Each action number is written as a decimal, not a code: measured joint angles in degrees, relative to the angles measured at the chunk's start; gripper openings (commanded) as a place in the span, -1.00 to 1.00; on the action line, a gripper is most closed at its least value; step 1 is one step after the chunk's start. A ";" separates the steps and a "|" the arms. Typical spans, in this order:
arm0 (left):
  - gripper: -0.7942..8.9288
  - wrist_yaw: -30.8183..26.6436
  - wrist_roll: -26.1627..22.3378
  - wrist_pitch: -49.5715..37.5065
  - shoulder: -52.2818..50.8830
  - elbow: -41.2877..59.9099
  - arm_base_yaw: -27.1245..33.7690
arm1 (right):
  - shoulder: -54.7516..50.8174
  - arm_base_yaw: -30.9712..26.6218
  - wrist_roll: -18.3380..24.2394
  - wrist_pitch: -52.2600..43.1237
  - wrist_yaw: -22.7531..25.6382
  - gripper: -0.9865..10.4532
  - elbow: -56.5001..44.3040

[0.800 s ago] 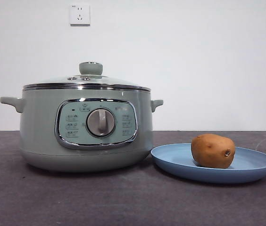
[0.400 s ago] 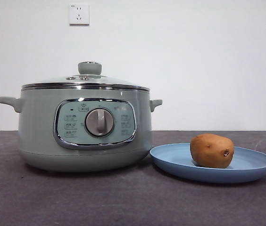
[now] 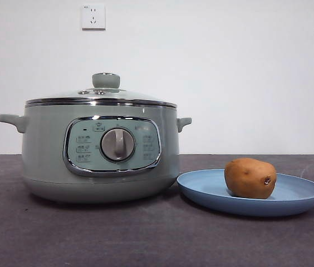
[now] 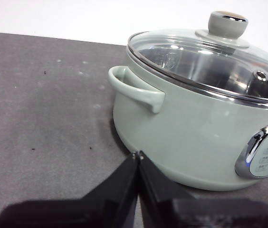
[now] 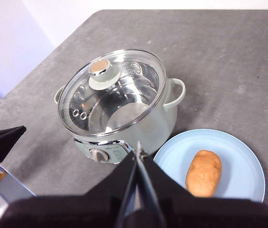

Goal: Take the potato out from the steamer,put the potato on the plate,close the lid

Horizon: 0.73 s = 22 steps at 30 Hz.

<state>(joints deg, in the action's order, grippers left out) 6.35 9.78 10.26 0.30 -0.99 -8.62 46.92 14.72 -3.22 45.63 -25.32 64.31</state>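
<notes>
The pale-green steamer [image 3: 100, 153] stands left of centre with the glass lid [image 3: 101, 95] sitting closed on its rim. The brown potato [image 3: 250, 178] lies on the light-blue plate [image 3: 302, 197] just right of the pot. In the left wrist view, my left gripper [image 4: 137, 155] is shut and empty, low beside the steamer [image 4: 186, 128] near its side handle. High above the table, my right gripper [image 5: 137, 154] is shut and empty, looking down on the lid [image 5: 112, 90], the potato [image 5: 204, 173] and the plate [image 5: 238, 152]. Neither arm shows in the front view.
The dark grey table [image 3: 146, 233] stretches in front of the pot and plate. A white wall with two sockets stands behind. The other arm's black tip [image 5: 3, 140] shows at the side edge of the right wrist view.
</notes>
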 measured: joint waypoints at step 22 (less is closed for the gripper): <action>-0.84 0.00 0.37 -0.02 0.00 0.00 0.00 | -14.32 -10.88 5.42 -11.69 10.45 -0.83 -12.57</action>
<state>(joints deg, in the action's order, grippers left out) 6.35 10.15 10.24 0.30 -0.99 -8.62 32.60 3.84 2.20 33.93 -14.87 51.75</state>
